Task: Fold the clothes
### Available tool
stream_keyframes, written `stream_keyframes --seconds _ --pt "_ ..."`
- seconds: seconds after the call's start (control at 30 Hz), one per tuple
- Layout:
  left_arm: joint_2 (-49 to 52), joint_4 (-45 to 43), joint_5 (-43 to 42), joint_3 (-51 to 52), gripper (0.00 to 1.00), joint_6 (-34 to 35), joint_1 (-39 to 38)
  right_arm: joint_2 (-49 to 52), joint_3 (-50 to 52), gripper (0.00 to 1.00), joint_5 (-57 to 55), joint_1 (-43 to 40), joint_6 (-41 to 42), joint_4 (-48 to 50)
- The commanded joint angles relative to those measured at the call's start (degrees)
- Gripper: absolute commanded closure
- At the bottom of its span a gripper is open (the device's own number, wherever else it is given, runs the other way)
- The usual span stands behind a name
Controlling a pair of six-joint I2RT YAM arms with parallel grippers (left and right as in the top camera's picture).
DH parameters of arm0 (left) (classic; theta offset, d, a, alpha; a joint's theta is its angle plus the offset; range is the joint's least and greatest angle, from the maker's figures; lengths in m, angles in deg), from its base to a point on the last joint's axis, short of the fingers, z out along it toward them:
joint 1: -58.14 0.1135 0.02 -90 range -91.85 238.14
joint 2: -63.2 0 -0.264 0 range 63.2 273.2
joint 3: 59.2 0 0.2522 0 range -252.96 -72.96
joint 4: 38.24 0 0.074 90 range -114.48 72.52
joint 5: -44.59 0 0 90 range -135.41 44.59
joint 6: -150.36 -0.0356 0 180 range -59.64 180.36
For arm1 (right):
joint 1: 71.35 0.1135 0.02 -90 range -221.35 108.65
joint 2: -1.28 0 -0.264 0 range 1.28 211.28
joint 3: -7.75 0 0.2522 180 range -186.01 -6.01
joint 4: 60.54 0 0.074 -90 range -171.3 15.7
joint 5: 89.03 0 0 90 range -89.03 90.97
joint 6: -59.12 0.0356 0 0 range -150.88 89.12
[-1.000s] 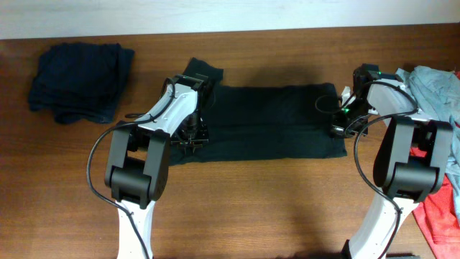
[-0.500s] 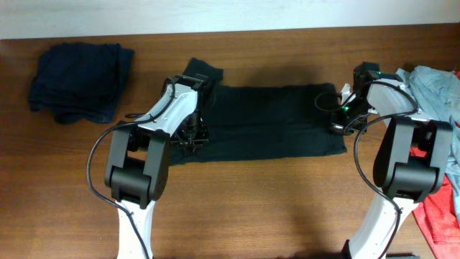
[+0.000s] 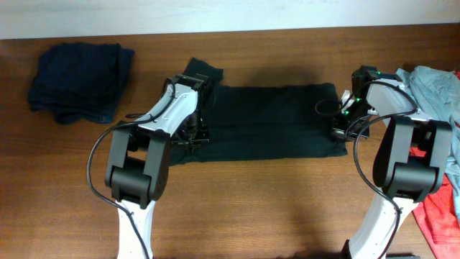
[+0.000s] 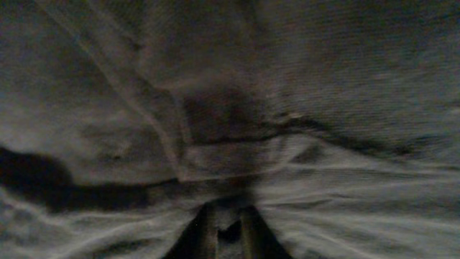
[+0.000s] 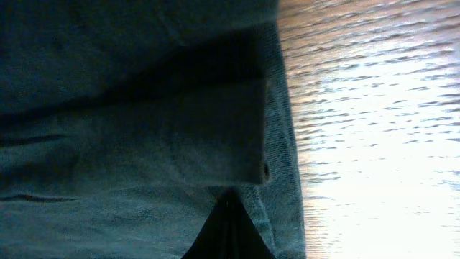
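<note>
The black T-shirt (image 3: 273, 119) of the clothes lies across the middle of the table, folded into a long band with one sleeve (image 3: 201, 72) sticking out at the back left. My left gripper (image 3: 191, 138) is down on its left end. In the left wrist view its fingers (image 4: 228, 232) stand close together with a ridge of wrinkled dark fabric (image 4: 287, 86) pinched between them. My right gripper (image 3: 343, 128) sits at the shirt's right end. Its fingers (image 5: 230, 216) are pressed together at a folded flap of the cloth (image 5: 129, 144), next to the hem.
A folded dark navy pile (image 3: 79, 79) lies at the back left. A grey-blue garment (image 3: 435, 86) and a red one (image 3: 442, 208) lie at the right edge, close behind my right arm. Bare brown wood (image 5: 374, 108) runs beside the shirt's right hem.
My left gripper's jaws have closed in on the fabric at the shirt's left end. The right gripper and the shirt have hardly moved.
</note>
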Motion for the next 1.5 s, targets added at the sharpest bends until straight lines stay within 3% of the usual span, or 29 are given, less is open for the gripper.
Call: stream_keyframes --seconds 0.0,0.4,0.53,0.6,0.8,1.0,1.13,1.17,1.2,1.23,1.47 --pt "0.6 -0.3 1.1 0.9 0.99 0.0 0.4 -0.5 -0.1 0.96 -3.4 0.5 -0.4 0.5" --pt "0.6 7.0 1.7 -14.3 1.0 -2.4 0.3 -0.5 -0.1 0.94 -2.7 0.6 -0.4 1.2" --pt "0.6 3.1 -8.3 -15.9 1.0 -13.9 0.2 -0.5 -0.1 0.88 -2.8 0.5 -0.4 1.2" --pt "0.6 3.3 -10.8 -15.9 1.0 -16.4 0.3 -0.5 -0.1 0.87 -2.8 0.5 -0.4 1.2" --pt "0.6 10.9 0.5 -15.8 0.99 -13.9 0.5 -0.5 -0.1 0.86 -2.8 0.5 -0.4 1.2" --pt "0.6 13.1 1.9 -13.4 0.98 -13.0 0.4 -0.5 -0.1 0.86 -2.8 0.5 -0.4 1.2" --pt "0.6 10.8 1.7 -8.3 0.91 -11.5 0.3 -0.5 -0.1 0.86 -2.8 0.5 -0.4 1.2" --pt "0.6 9.9 1.7 -6.6 0.82 -11.5 0.3 -0.5 -0.1 0.85 -2.8 0.5 -0.4 1.2" --pt "0.6 8.5 1.7 -4.5 0.65 -11.5 0.3 -0.5 -0.1 0.85 -2.8 0.5 -0.4 1.2" --pt "0.6 7.8 1.6 -3.4 0.59 -11.5 0.3 -0.5 -0.1 0.85 -2.8 0.5 -0.4 1.2" --pt "-1.2 8.1 -0.3 -6.1 0.59 -10.6 1.0 -0.5 -0.1 0.85 -2.8 0.5 -0.4 1.2"
